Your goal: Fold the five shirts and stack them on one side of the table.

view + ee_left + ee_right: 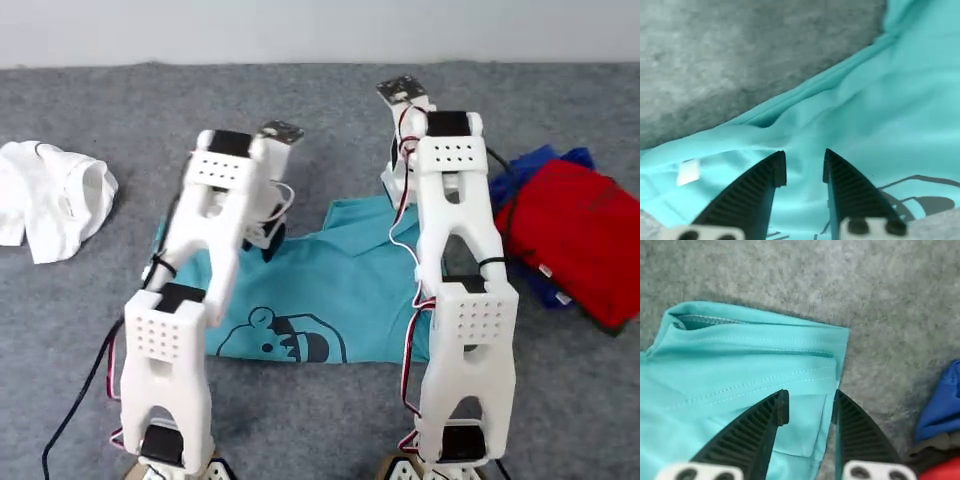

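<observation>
From above, the teal shirt (330,290) lies spread mid-tabletop (300,110) under both arms, with a white shirt (55,195) crumpled far left and a red shirt (585,235) heaped on a blue shirt (545,165) at right. Up close, the left gripper (804,162) hangs slightly spread over wrinkled teal cloth near a white label (688,171); the right gripper (810,402), likewise slightly spread, sits over a stitched hem (765,337)

The high camera is looking down on the teal shirt (340,290), both wrist cameras peering closely at its edges.
</observation>
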Controlling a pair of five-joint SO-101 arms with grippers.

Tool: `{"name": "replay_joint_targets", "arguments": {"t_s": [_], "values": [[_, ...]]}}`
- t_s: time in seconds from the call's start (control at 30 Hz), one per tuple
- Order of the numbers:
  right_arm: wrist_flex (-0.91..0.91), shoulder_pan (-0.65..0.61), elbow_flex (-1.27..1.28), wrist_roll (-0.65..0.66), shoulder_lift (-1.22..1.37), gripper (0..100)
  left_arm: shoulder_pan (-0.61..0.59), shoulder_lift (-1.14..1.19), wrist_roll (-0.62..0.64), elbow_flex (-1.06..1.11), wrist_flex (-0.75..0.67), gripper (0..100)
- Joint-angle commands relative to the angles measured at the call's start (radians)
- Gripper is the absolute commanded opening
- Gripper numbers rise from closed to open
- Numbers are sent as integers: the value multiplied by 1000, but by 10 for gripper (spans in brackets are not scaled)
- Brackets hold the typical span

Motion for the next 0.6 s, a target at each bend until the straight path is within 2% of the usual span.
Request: {"name": "replay_joint_targets", "arguments": {"t_s": [0.0, 0.57], "values": [[12, -2, -37, -21, 1, 142, 18, -35, 12, -4, 25, 130], [15, 13, -18, -21, 38, 139, 57, -43, 12, -7, 26, 130]]}}
